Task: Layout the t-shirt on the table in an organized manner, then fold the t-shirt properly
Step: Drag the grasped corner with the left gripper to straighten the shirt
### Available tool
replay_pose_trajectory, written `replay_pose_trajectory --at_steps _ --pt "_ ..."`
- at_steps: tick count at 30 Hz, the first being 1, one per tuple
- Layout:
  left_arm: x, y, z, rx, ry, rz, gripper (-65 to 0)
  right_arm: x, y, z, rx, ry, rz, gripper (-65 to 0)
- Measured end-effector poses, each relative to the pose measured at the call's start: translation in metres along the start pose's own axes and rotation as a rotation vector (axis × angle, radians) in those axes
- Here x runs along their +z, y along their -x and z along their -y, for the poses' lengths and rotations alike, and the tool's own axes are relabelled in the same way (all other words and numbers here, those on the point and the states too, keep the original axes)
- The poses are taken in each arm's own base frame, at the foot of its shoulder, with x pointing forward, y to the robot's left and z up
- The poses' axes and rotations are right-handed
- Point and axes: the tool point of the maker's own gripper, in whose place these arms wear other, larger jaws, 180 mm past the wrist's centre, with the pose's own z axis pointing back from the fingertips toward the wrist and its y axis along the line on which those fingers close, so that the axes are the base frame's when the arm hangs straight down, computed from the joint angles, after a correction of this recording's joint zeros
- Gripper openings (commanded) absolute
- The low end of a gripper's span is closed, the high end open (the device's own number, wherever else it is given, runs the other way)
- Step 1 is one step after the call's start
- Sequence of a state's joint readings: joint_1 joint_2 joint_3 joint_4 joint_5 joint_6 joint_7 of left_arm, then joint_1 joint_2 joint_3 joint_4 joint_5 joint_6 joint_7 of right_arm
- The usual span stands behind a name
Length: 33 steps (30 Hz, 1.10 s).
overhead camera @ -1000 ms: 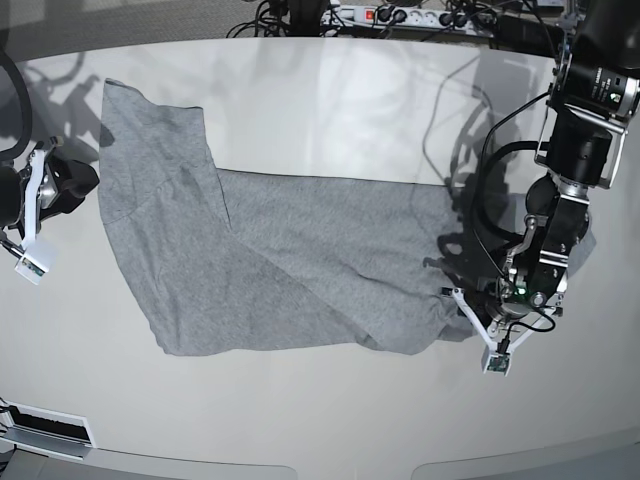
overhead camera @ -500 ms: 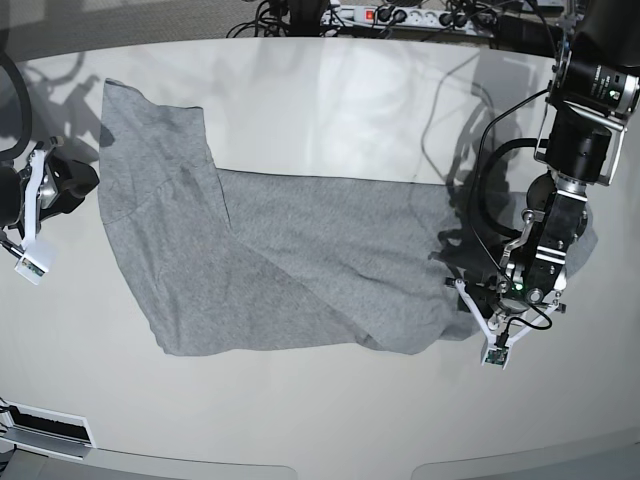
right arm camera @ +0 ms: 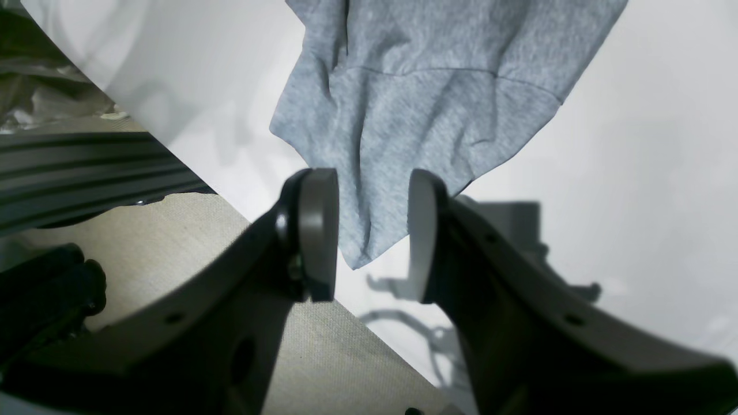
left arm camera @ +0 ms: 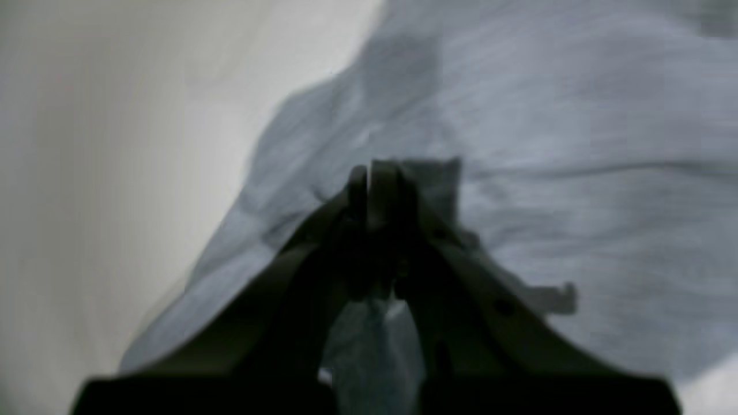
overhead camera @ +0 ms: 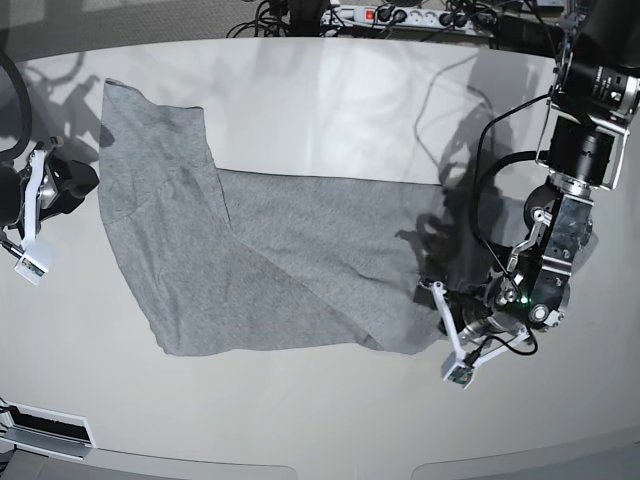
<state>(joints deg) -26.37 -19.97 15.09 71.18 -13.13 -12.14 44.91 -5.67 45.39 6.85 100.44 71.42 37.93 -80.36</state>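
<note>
The heather-grey t-shirt [overhead camera: 280,260] lies spread and creased across the white table [overhead camera: 330,90], one corner reaching up to the far left. At its right end, my left gripper [overhead camera: 434,300] is shut and empty above the t-shirt. The left wrist view shows the shut fingertips [left arm camera: 375,173] with grey cloth [left arm camera: 576,144] lying below them and spreading beyond. My right gripper [overhead camera: 78,180] hovers open at the table's left edge. In the right wrist view a corner of the t-shirt [right arm camera: 415,104] shows past its gap [right arm camera: 372,236], touching neither pad.
A power strip with cables [overhead camera: 400,15] lies past the table's far edge. The table's left edge and the carpeted floor [right arm camera: 173,230] beyond it sit right under the right gripper. A dark vent [overhead camera: 45,430] is at the front left corner.
My left gripper has moved left and toward the front edge. The right arm has stayed still.
</note>
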Motion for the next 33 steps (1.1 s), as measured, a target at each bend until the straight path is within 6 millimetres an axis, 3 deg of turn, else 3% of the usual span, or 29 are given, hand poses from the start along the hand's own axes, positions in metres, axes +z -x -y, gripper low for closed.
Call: replay_pose_trajectory --at_steps 4,7,12,15,18,22,26,32,33 --pt "0.016 -0.022 0.025 -0.06 0.139 0.058 -65.0 0.0 0.0 0.0 0.0 0.0 0.0 -42.3" --pt "0.025 -0.016 0.033 -0.113 0.225 0.043 -65.0 0.0 0.0 0.0 0.0 0.0 0.0 -42.3" --pt "0.041 0.016 0.028 -0.139 0.336 -0.052 -65.0 0.0 -0.005 0.0 0.016 -0.002 0.026 -42.3" --pt "0.051 0.027 0.012 -0.122 0.343 -0.077 -65.0 0.0 -0.009 0.0 0.016 -0.001 0.049 -42.3" --pt "0.057 0.031 -0.015 -0.072 0.271 -0.071 -65.0 0.0 -0.009 0.0 0.016 -0.001 0.049 -42.3" --pt "0.057 0.02 -0.039 0.025 0.171 -0.01 -65.0 0.0 -0.009 0.0 0.016 -0.001 0.049 -42.3" --pt "0.056 0.026 -0.037 0.039 0.172 -0.035 -65.0 0.0 -0.009 0.0 0.016 -0.001 0.049 -42.3" --pt "0.053 0.072 -0.018 0.035 0.209 -0.158 -65.0 0.0 -0.008 0.001 0.017 0.004 0.045 -42.3" --pt "0.052 0.076 -0.017 0.027 0.2 -0.161 -59.3 0.0 -0.008 0.001 0.017 0.005 0.044 -42.3"
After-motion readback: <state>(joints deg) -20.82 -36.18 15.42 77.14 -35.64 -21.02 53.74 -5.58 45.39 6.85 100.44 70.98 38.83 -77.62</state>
